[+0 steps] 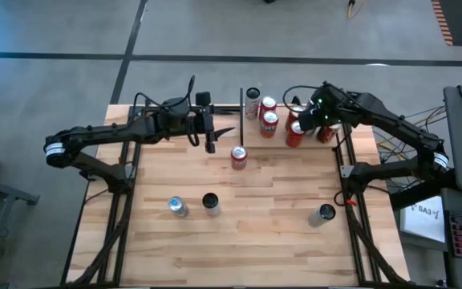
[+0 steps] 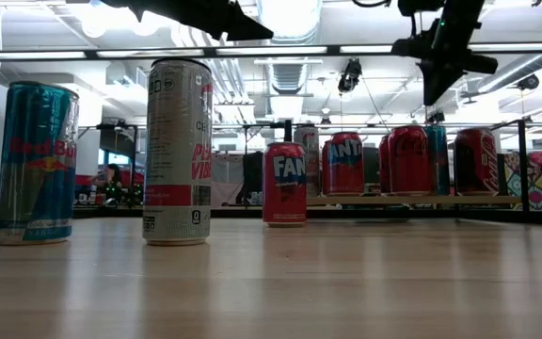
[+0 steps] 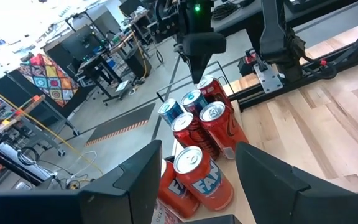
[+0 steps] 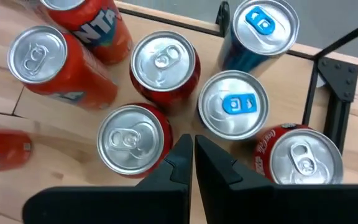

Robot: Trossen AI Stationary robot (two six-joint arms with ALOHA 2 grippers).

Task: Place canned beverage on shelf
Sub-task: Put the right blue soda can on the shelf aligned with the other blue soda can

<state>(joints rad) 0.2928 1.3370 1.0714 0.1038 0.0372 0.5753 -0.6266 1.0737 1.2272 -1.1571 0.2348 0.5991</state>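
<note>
While the high view lays out the whole tabletop (image 1: 239, 233), we see in it the shelf (image 1: 299, 120) at about one o'clock, crowded with cans, and both arms reaching toward the far edge. At the table's centre stands a lone red Fanta can (image 1: 238, 157), just outside the shelf, toward seven o'clock from the shelf cans. Three more cans stand nearer the front edge, at seven, six and four o'clock.

The low view lets us read the labels: a Red Bull can (image 2: 34, 162) and a tall white can (image 2: 178, 151) loom in front, with the Fanta can behind them and the shelf row beyond it.

Our left gripper (image 1: 212, 131) hangs above the table at eleven o'clock, its fingers (image 3: 135, 183) standing apart and clear of the Fanta can seen between them in the left wrist view; they hold nothing.

The right gripper (image 4: 193, 155) hovers over the shelf cluster, fingers pressed together, empty, pointing down among the silver and blue can tops.
</note>
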